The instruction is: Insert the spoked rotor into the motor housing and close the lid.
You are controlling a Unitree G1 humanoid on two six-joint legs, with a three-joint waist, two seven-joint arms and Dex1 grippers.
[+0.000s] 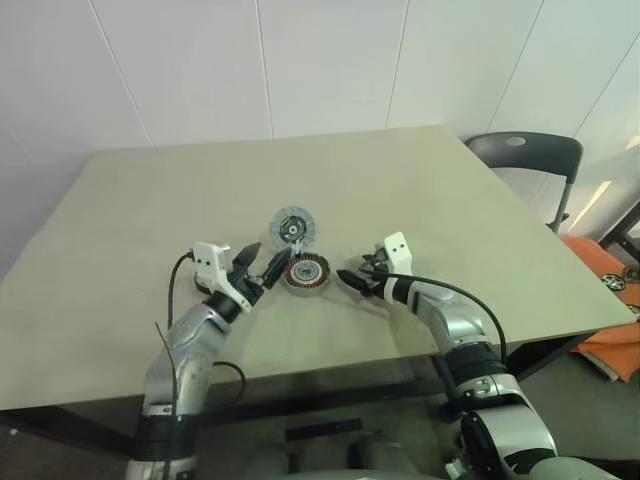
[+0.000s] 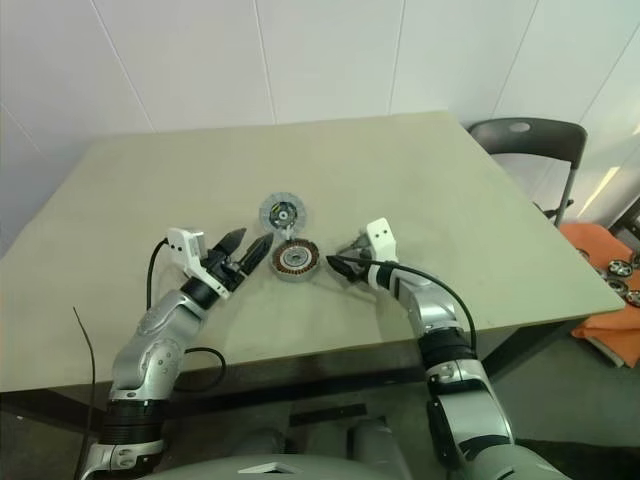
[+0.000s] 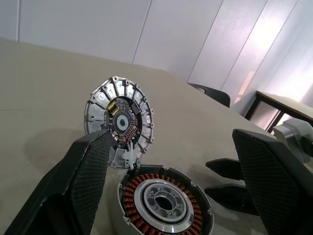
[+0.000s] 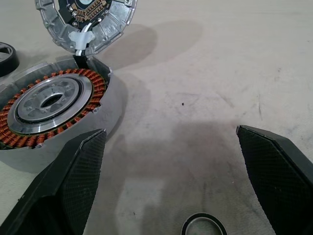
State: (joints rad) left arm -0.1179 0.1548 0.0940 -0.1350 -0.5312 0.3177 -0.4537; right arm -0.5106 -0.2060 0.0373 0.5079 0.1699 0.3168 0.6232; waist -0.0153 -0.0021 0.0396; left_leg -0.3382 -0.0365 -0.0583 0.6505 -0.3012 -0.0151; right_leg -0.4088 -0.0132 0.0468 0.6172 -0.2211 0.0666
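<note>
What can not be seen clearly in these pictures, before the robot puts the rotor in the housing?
- Near rim of the motor housing: cut off by the bottom edge of the left wrist view.
- Top of the lid: cut off by the right wrist view's upper edge.
- Small dark ring on the table: cropped at the bottom edge, so its kind is unclear.
- Black object beside the housing: cut by the side edge.
</note>
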